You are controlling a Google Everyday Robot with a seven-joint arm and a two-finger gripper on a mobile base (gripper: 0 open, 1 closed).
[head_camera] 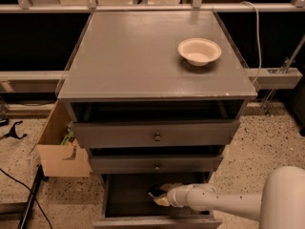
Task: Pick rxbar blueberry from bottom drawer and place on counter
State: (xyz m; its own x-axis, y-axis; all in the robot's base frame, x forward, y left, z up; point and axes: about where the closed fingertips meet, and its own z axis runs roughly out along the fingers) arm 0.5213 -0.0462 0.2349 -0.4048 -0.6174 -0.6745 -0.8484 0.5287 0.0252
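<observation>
— Searching the rxbar blueberry (153,192)?
— Seems to lie low inside the bottom drawer (125,202), as a small dark shape touching the tip of the pincer (161,195). Cannot tell if clenched or released.
— Why reaching in from the right, so flat?
— Probably to pass under the middle drawer front (190,164), hanging close above. Little room upward there; more toward the drawer's left.
— And for placing?
— Plenty of bare bench (128,56) left of the bowl (199,51), away from the edges.

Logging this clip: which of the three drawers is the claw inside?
The bottom drawer: lowest, pulled out furthest, with the claw inside it. The top drawer and middle drawer sit above.
</observation>
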